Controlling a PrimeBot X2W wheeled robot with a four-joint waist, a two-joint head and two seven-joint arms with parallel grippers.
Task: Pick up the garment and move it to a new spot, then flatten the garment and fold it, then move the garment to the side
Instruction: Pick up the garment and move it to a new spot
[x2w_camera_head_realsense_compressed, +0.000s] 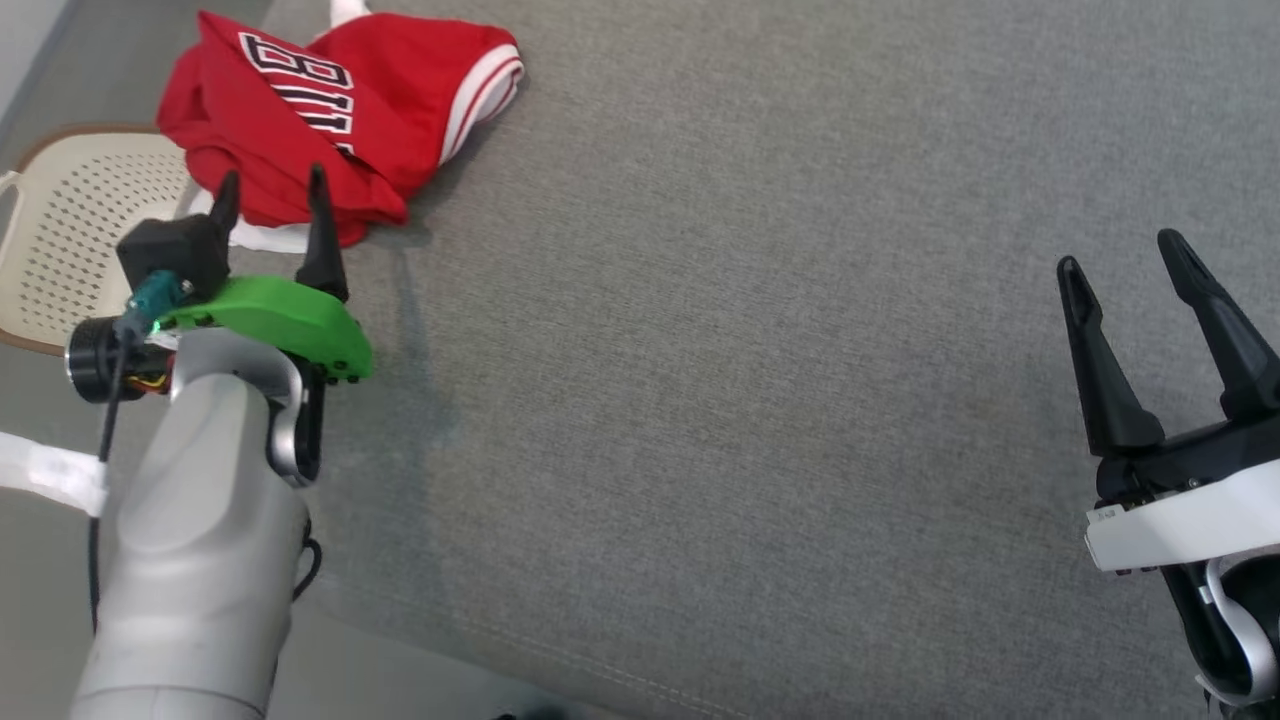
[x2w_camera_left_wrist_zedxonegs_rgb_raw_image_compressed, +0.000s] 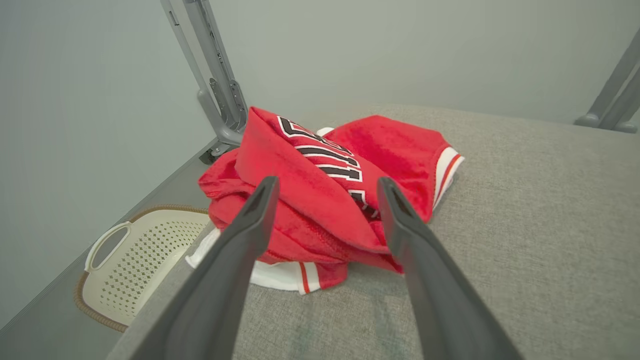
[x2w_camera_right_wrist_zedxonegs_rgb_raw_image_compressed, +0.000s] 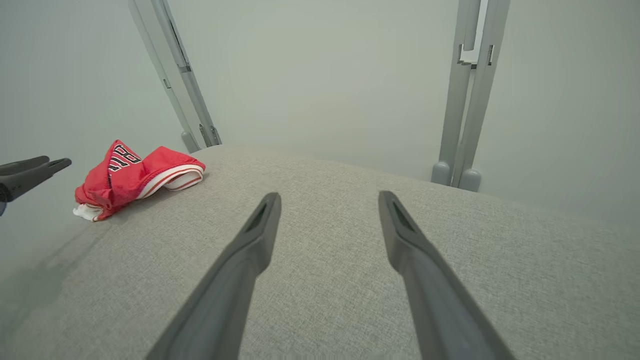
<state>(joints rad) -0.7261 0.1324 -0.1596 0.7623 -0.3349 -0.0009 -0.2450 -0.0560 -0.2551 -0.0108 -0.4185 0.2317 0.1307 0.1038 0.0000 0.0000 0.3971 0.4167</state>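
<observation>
The garment (x2w_camera_head_realsense_compressed: 330, 110) is a red jersey with white trim and black-and-white lettering, crumpled in a heap at the far left corner of the grey padded table (x2w_camera_head_realsense_compressed: 750, 350). My left gripper (x2w_camera_head_realsense_compressed: 272, 190) stands open just short of its near edge, fingers pointing at the heap; in the left wrist view the garment (x2w_camera_left_wrist_zedxonegs_rgb_raw_image_compressed: 325, 190) fills the space beyond the open left gripper (x2w_camera_left_wrist_zedxonegs_rgb_raw_image_compressed: 327, 186). My right gripper (x2w_camera_head_realsense_compressed: 1118, 252) is open over bare table at the right, far from the cloth. In the right wrist view the garment (x2w_camera_right_wrist_zedxonegs_rgb_raw_image_compressed: 135, 177) lies far left, beyond the open right gripper (x2w_camera_right_wrist_zedxonegs_rgb_raw_image_compressed: 329, 196).
A cream perforated basket (x2w_camera_head_realsense_compressed: 70, 240) sits on the floor past the table's left edge, close to the garment; the basket (x2w_camera_left_wrist_zedxonegs_rgb_raw_image_compressed: 135, 260) lies below the edge in the left wrist view. Grey metal frame legs (x2w_camera_right_wrist_zedxonegs_rgb_raw_image_compressed: 467, 100) stand behind the table. Bare table spreads across the middle and right.
</observation>
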